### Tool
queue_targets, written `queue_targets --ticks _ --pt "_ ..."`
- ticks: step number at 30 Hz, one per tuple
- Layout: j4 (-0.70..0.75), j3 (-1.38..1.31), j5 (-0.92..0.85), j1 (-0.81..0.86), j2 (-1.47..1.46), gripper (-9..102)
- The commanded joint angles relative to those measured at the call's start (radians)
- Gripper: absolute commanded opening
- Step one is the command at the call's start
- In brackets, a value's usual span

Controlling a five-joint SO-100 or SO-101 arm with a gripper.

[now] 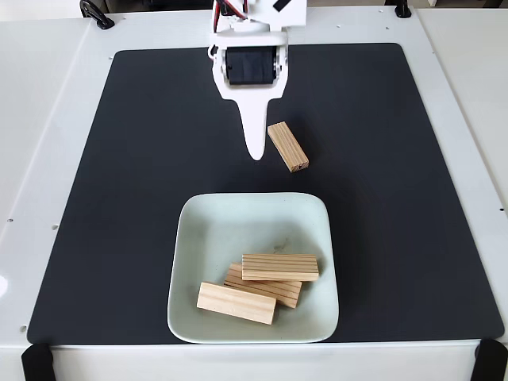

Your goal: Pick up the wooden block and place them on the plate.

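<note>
A pale mint-green plate (189, 238) sits at the front middle of the black mat. Three wooden blocks lie in its front half: one (279, 267) rests on top of a second (270, 291), and a third (236, 303) lies in front of them at the left. Another wooden block (287, 146) lies at an angle on the mat behind the plate. My white gripper (255, 151) reaches in from the back, its tip just left of that block. One tapered white finger (255, 127) shows from above and hides the other, so the jaw gap is hidden.
The black mat (397, 198) covers most of the white table (48, 159). Black clamps sit at the table's corners, one at the front left (36, 361). The arm's base (258, 16) stands at the back middle.
</note>
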Motion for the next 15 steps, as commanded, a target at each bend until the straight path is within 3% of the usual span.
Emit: queue_targets --ticks 1,10,15 --pt "0.006 0.163 -0.138 -0.043 0.19 0" --pt "-0.006 0.565 -0.56 -0.094 0.463 0" --pt "-0.008 0.689 -0.583 -0.097 0.535 0"
